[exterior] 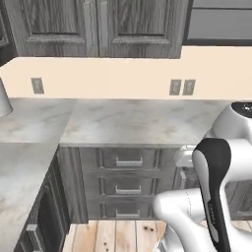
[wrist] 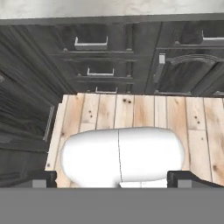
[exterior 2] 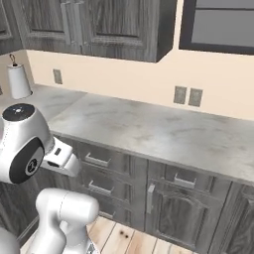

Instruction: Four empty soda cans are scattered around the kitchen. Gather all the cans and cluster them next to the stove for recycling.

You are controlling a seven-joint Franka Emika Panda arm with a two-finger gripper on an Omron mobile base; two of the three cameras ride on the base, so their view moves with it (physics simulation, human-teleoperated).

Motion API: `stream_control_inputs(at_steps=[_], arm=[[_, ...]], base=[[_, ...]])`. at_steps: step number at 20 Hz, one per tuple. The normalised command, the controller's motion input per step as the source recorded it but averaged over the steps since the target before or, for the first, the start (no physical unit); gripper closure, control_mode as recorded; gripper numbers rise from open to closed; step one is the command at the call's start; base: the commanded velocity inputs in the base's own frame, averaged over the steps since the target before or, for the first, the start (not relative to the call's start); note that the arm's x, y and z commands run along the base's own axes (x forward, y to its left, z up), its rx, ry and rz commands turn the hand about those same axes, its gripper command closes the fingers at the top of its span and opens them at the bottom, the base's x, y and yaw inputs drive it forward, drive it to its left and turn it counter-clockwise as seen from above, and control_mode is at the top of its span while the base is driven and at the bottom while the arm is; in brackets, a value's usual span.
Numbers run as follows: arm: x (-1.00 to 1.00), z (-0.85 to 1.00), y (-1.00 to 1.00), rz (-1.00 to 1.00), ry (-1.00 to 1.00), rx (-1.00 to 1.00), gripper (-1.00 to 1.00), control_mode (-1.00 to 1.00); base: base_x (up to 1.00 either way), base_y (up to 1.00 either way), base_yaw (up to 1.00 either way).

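The soda cans and the stove are out of view. My gripper is open and holds nothing; its two dark fingertips stand far apart at the bottom of the hand view. It points down at the light plank floor in front of the dark grey base cabinets. The arm is folded low in front of the base. A bare grey marble counter of the kitchen runs along the cream wall, and the same counter crosses the right base view.
The counter turns a corner and comes forward on the left. A white paper towel roll stands at its far left end. Wall outlets sit above the counter, and upper cabinets hang overhead. Drawers face the floor.
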Motion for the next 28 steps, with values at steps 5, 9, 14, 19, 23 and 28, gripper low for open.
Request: stream_control_inputs(at_steps=[5,9,14,19,23,28], arm=[[0.0,0.0,0.0,0.0,0.0,0.0,-1.0,1.0],[0.0,0.0,0.0,0.0,0.0,0.0,-1.0,1.0],[0.0,0.0,0.0,0.0,0.0,0.0,-1.0,1.0],[0.0,0.0,0.0,0.0,0.0,0.0,-1.0,1.0],[0.0,0.0,0.0,0.0,0.0,0.0,-1.0,1.0],[0.0,0.0,0.0,0.0,0.0,0.0,-1.0,1.0]], base=[[0.37,-0.09,-0.19],[0.49,-0.15,-0.17],[0.43,-0.37,-0.04],[0.06,-0.61,0.0],[0.0,-0.96,-0.01],[0.0,-0.99,-0.01]])
